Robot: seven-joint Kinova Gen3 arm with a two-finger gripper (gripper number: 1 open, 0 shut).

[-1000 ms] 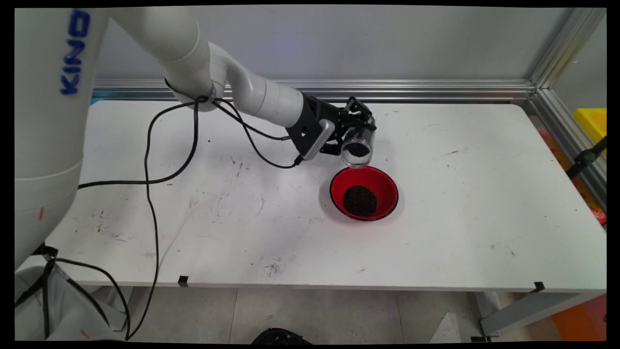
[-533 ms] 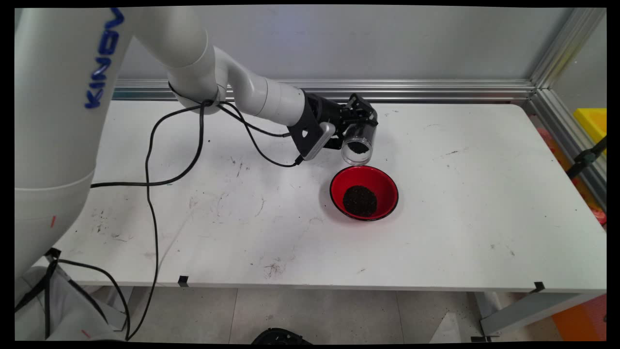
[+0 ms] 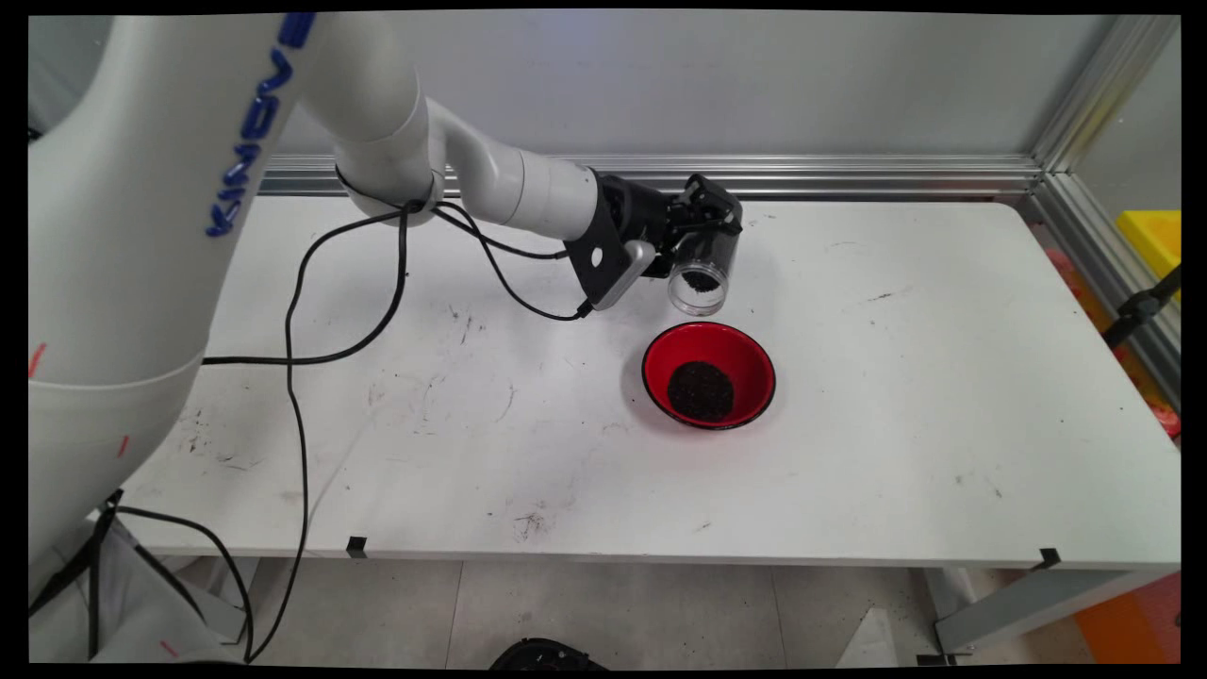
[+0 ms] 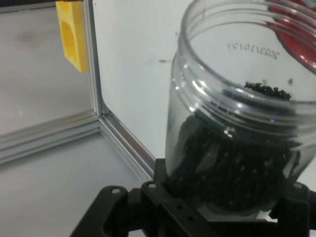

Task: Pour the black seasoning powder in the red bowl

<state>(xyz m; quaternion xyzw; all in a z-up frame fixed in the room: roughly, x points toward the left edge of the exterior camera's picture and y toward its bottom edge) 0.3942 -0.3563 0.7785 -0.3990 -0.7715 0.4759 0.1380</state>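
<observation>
Tool: the black tool (image 3: pixel 702 247) is closed around a clear jar (image 3: pixel 702 272), gripping it near its base; in the hand view the tool (image 4: pixel 232 207) shows as black linkage clamped at the jar's (image 4: pixel 237 123) bottom.
Jar: lidless plastic, tilted, its open mouth facing down and toward the near side; dark grains (image 3: pixel 699 281) lie inside it, also seen through the wall in the hand view (image 4: pixel 227 168).
Jar's place: held above the counter (image 3: pixel 943 396), just beyond the far rim of the bowl, not touching it.
Bowl: a red bowl (image 3: pixel 747 366) with a dark rim stands on the counter right of centre; a heap of dark grains (image 3: pixel 701 390) lies in its bottom.
Cables: black cables (image 3: pixel 292 358) hang from the arm and cross the counter's left side.
</observation>
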